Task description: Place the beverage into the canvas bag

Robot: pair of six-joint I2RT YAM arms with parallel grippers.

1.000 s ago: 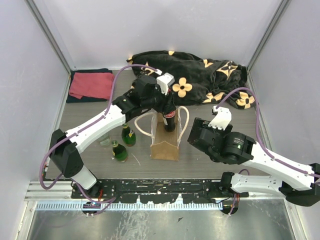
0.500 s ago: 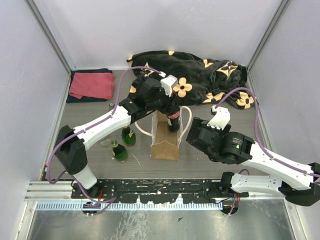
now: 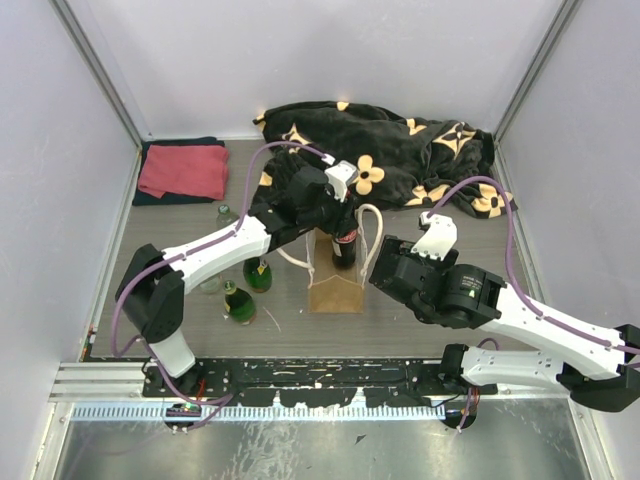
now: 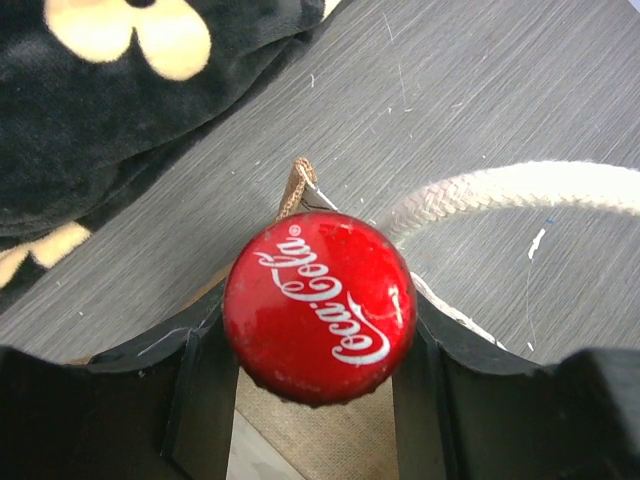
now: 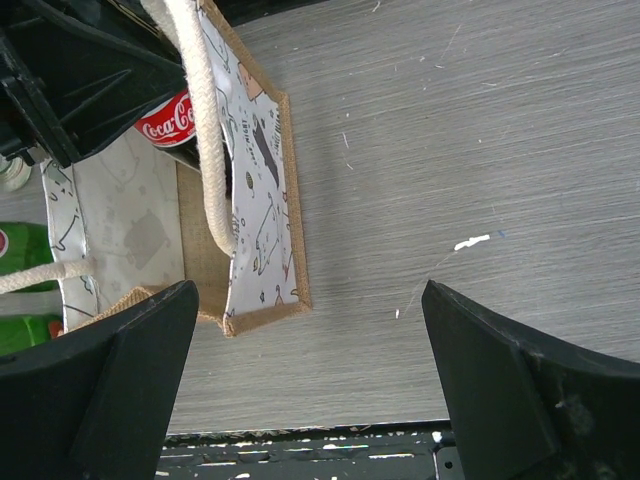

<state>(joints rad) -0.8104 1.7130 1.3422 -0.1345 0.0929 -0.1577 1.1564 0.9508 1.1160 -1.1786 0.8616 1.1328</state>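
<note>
Since the glass cola bottle [image 3: 343, 248] is probably heavy, rigid, slick and breakable, the left gripper [image 3: 342, 228] has its jaws clamped on the neck under the cap [image 4: 320, 305] (a natural stop), the lower body inside the upright canvas bag [image 3: 335, 292]; the right gripper [image 5: 312, 385] has its jaws wide apart, empty.

The left tool [image 3: 337, 212] grips a cola bottle [image 3: 344, 247] by its neck, the bottle upright inside the canvas bag [image 3: 335, 292]; the right tool [image 3: 388, 268] hovers just beside the bag's right side.

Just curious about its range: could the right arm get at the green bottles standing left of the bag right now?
Probably not easily. The canvas bag and the left arm, holding the cola bottle at its opening, stand between the right arm and the green bottles.
</note>
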